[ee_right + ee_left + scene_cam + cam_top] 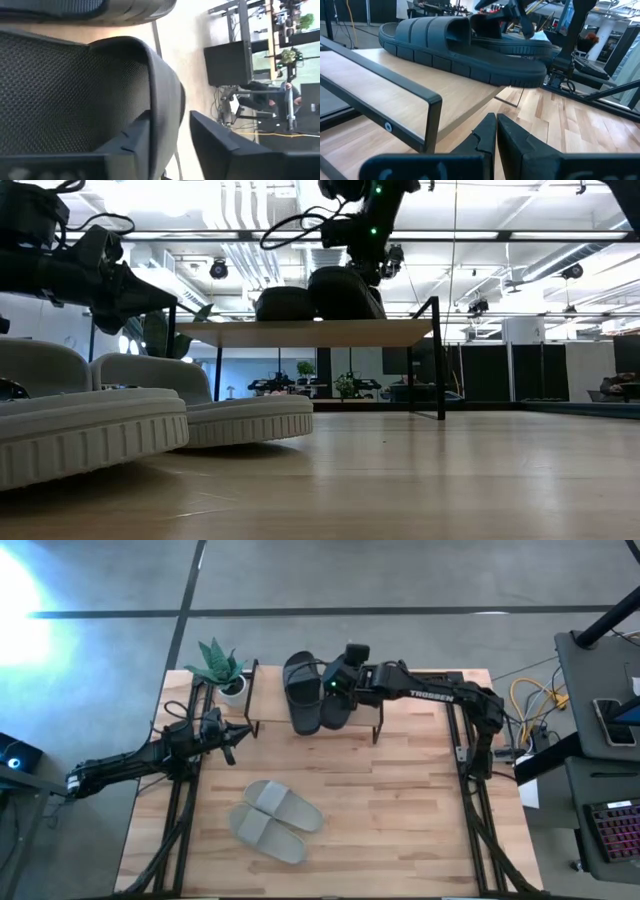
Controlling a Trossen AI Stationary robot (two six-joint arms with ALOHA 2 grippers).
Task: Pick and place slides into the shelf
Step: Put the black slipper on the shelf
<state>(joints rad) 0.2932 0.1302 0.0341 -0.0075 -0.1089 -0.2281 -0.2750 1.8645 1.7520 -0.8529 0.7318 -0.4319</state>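
Observation:
Two black slides lie side by side on the shelf's (268, 700) light top board: one (300, 690) free on its sole, the other (336, 705) under my right gripper (332, 688). In the right wrist view that gripper (170, 135) is open, its fingers on either side of this slide's strap. The grey pair (275, 820) lies sole down on the table's near middle, close to the camera in the low view (120, 420). My left gripper (238, 735) hovers shut by the shelf's left end, also seen in the left wrist view (496, 120). My right gripper straddles the edge of the black slide's strap (162, 95) from above, one finger (130, 145) under the strap, one (225, 145) outside. A slim gap shows by the outer finger; whether the inner one touches, I cannot tell. The slide sits on the shelf top (300, 332).
A potted plant (220, 665) stands at the shelf's left end, near my left arm. The shelf's black legs (438, 360) rise from the table. Bare tabletop lies to the right of the grey pair and under the shelf. Cables and desks sit off the table's right side.

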